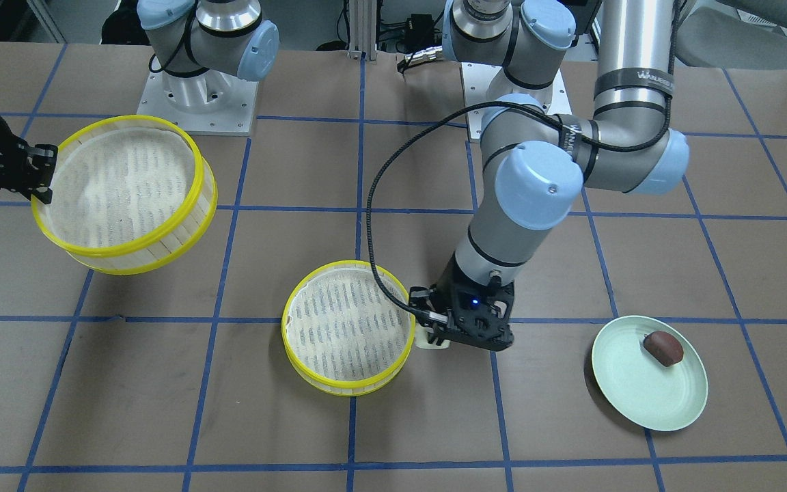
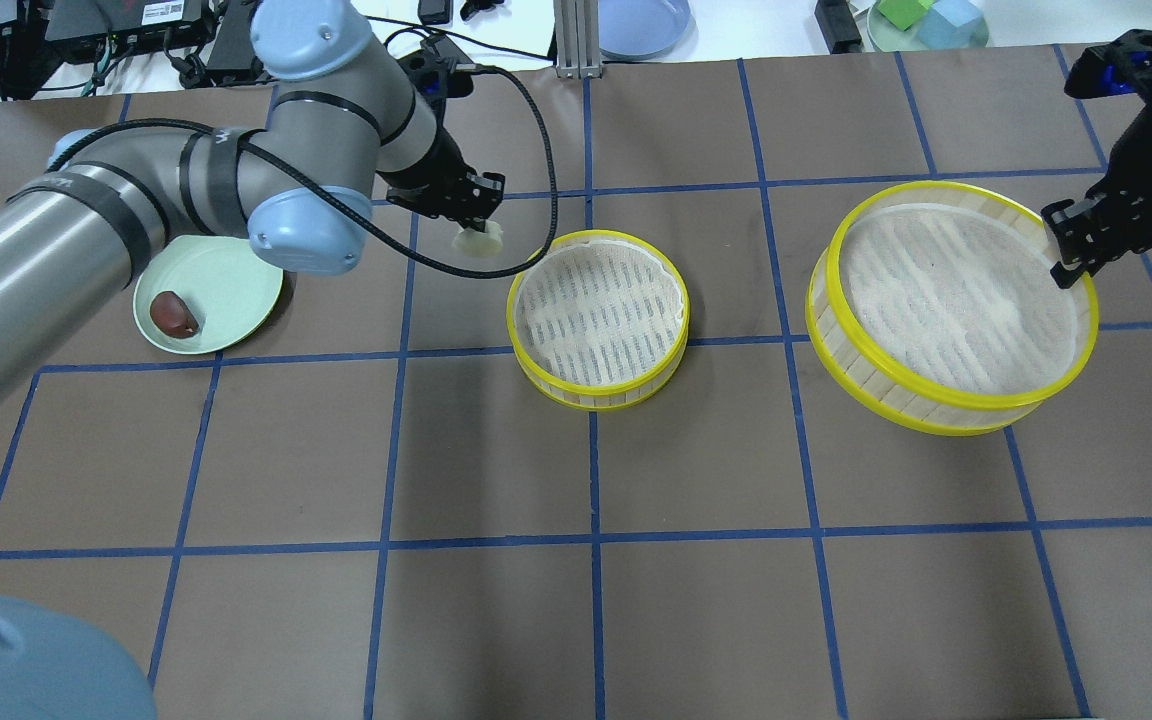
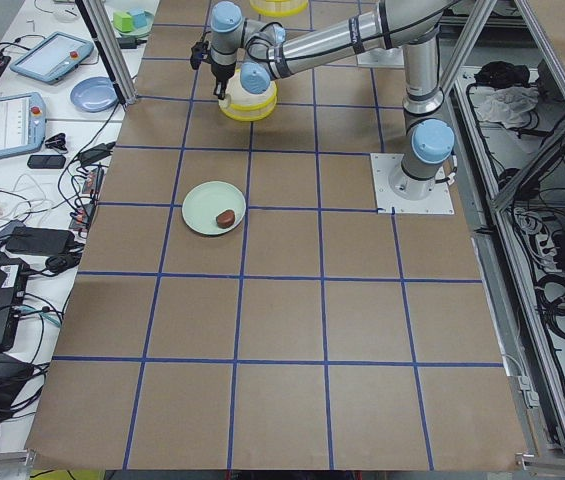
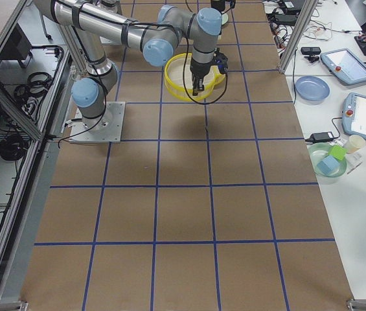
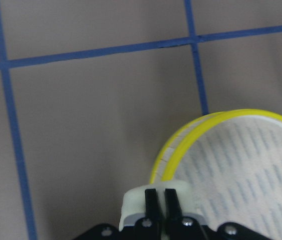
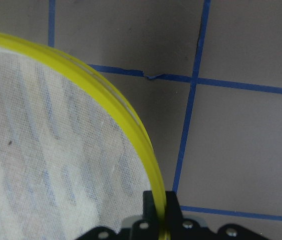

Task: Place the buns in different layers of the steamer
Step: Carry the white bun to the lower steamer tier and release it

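White bun (image 5: 133, 202) nearest the left wrist lens, pinched tight between the jaws of left gripper (image 5: 160, 192), held just outside the rim of table tray (image 2: 598, 393) at its 10 o'clock from overhead, not yet over the mesh. Looks soft, light and easily dented, so best kept in a gentle grip across its middle and let go low. Right gripper (image 6: 161, 202) clamped on the rim of raised tray (image 2: 886, 385), tilted, near its 2 o'clock; brown bun (image 2: 174, 314) on plate (image 2: 236, 290), well off at 9 o'clock.
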Tool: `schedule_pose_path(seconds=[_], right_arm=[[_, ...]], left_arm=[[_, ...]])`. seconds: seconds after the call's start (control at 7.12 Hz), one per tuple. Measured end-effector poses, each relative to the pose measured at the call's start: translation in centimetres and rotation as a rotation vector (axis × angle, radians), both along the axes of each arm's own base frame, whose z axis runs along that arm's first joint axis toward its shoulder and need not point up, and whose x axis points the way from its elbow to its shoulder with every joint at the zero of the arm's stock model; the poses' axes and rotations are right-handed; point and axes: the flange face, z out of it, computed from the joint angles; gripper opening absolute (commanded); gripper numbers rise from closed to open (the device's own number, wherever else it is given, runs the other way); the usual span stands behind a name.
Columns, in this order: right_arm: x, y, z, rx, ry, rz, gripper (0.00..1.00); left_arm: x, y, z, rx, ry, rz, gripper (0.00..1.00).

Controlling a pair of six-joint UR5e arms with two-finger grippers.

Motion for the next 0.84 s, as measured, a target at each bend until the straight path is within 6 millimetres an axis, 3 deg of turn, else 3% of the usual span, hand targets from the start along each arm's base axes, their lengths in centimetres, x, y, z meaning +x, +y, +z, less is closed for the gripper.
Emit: schedule_pose_path(seconds=[0.28, 0.42, 0.56, 0.7, 0.84], right_arm=[[0.1, 0.4, -1.1, 0.021, -0.003, 0.0, 0.0], [0.1, 0.6, -1.3, 0.026, -0.003, 0.001, 0.0], [0.1, 0.5, -1.5, 0.022, -0.005, 0.001, 0.0], [0.1, 0.4, -1.5, 0.01, -0.006, -0.002, 0.0], [0.1, 0.3, -1.4, -0.002, -0.002, -0.003, 0.0]], left_arm=[[-4.9, 2.1, -0.7, 0.048, 0.074, -0.005, 0.0], [-6.4, 2.9, -1.2, 0.067, 0.087, -0.009, 0.11], [-7.2, 3.4, -1.6, 0.079, 0.091, -0.014, 0.68], [-7.6, 3.5, -2.1, 0.088, 0.091, -0.017, 0.96], [-7.7, 3.5, -2.5, 0.096, 0.089, -0.019, 1.0]])
